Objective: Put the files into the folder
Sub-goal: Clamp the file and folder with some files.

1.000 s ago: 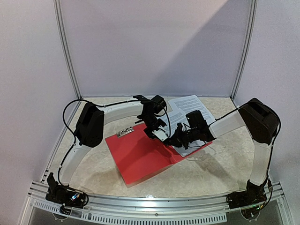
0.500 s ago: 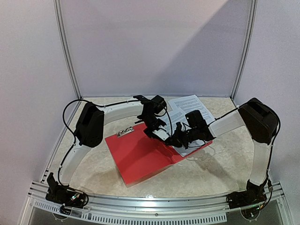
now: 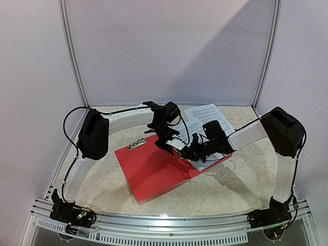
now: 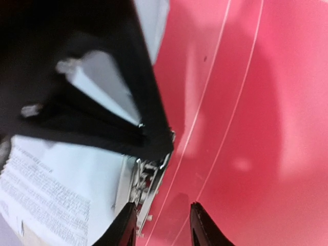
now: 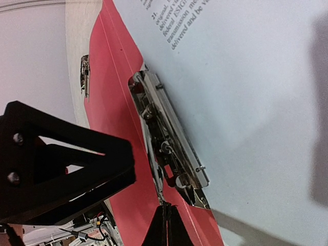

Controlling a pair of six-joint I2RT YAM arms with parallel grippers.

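The red folder [image 3: 151,171] lies open on the table, its inside [image 4: 256,102] filling the left wrist view. The files [image 3: 207,114] are white printed sheets on its right half, and their near sheet [image 5: 246,77] lies under the long silver clip [image 5: 169,146]. My left gripper [image 3: 173,146] hovers over the spine. Its jaws [image 4: 163,228] are open with only red folder between them, and the clip [image 4: 146,179] sits just ahead of the left finger. My right gripper [image 3: 188,154] is shut, its tips [image 5: 166,225] meeting at the end of the clip's thin lever.
A second small silver clip [image 3: 137,144] sits at the folder's far left corner. Both grippers crowd together over the folder's spine. Pale walls with metal rails [image 3: 72,56] enclose the back and sides of the speckled table [image 3: 241,174].
The left gripper's jaws have opened from shut. The left arm's elbow has shifted slightly to the left. The right arm, folder and files have not moved.
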